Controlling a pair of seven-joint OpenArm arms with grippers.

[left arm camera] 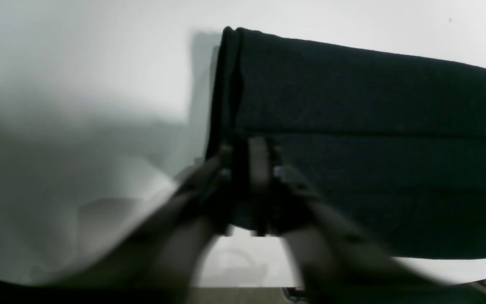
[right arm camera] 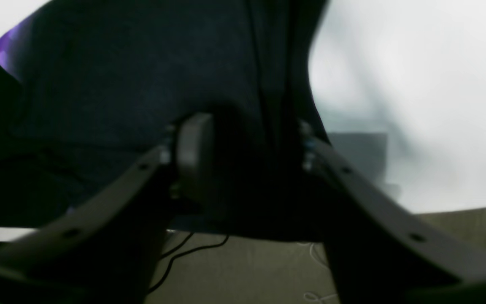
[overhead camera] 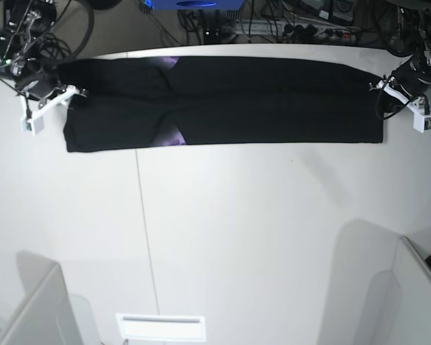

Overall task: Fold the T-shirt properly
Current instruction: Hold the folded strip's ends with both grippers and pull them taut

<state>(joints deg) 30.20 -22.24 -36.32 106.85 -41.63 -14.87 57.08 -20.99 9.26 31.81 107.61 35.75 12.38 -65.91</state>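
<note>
Across the worktop's (overhead camera: 223,237) far edge, the T-shirt (overhead camera: 273,100) lies as a long band; left fingers (left arm camera: 253,185) and right fingers (right arm camera: 243,169) are poised to pinch opposite ends. Keep tension even, lift together.

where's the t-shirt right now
In the base view the T-shirt lies as a long folded strip along the table's far edge, between the left end effector and right end effector.

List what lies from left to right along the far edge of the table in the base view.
right gripper → T-shirt, a long black band with a purple patch left of centre → left gripper
</note>
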